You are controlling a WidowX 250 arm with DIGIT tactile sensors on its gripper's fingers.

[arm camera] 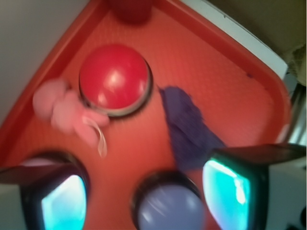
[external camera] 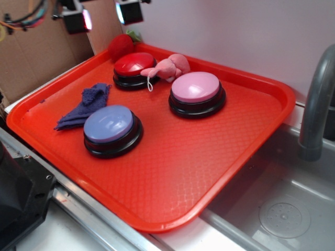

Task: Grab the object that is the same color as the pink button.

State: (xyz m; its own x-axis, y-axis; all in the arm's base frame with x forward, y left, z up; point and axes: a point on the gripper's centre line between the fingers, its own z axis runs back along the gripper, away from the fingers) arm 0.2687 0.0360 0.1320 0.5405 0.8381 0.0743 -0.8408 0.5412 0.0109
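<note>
The object, a small lumpy pink plush toy (external camera: 168, 68) with a white loop string, lies on the tray between the red button and the pink button (external camera: 196, 87), leaning against the red one. In the wrist view the plush (arm camera: 62, 112) shows at the left, blurred, and the pink button is almost fully hidden behind my left finger. My gripper (external camera: 103, 15) hangs high above the tray's back left corner, well clear of the toy. It is open (arm camera: 146, 196), with nothing between its fingers.
An orange tray (external camera: 172, 172) holds everything: a red button (external camera: 134, 64), a lavender-blue button (external camera: 109, 124), a purple-blue rag (external camera: 86, 104) and a red strawberry toy (external camera: 120, 46) at the back rim. A sink (external camera: 282, 209) and grey faucet (external camera: 316, 104) lie to the right.
</note>
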